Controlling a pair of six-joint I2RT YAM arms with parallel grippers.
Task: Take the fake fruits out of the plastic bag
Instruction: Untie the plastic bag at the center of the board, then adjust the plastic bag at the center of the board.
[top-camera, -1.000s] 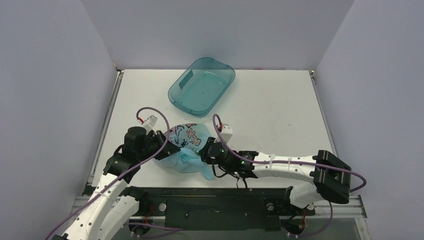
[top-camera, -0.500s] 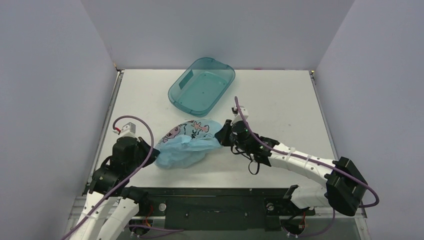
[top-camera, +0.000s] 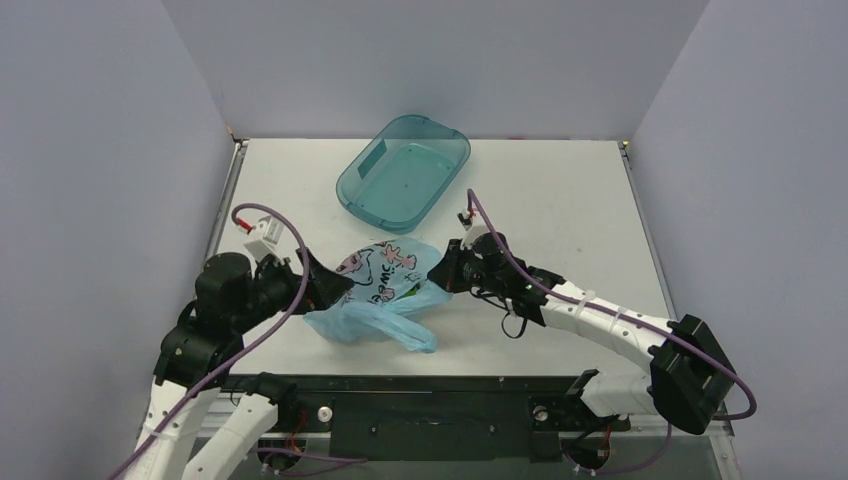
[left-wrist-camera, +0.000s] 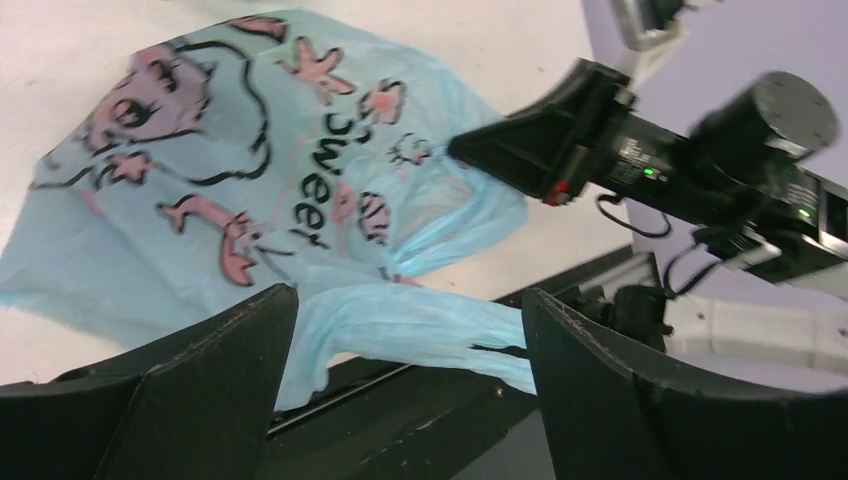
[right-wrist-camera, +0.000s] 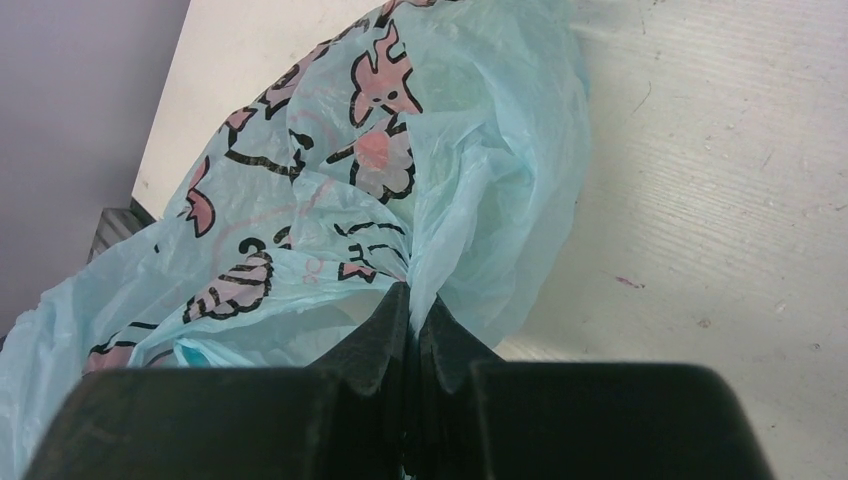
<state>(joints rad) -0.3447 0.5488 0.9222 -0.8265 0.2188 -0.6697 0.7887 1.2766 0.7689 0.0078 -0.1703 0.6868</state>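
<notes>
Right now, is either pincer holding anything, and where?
The right pincer pinches a right-edge fold of the plastic bag; the left pincer is open, holding nothing.

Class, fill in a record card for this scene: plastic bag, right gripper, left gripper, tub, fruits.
plastic bag: light blue with cartoon print, lying crumpled on the table between the two arms
right gripper: shut on a fold of the bag
left gripper: open, facing the bag's other side, gripping nothing
tub: teal, beyond the bag and apart from it, nothing visible inside
fruits: none visible outside the bag
</notes>
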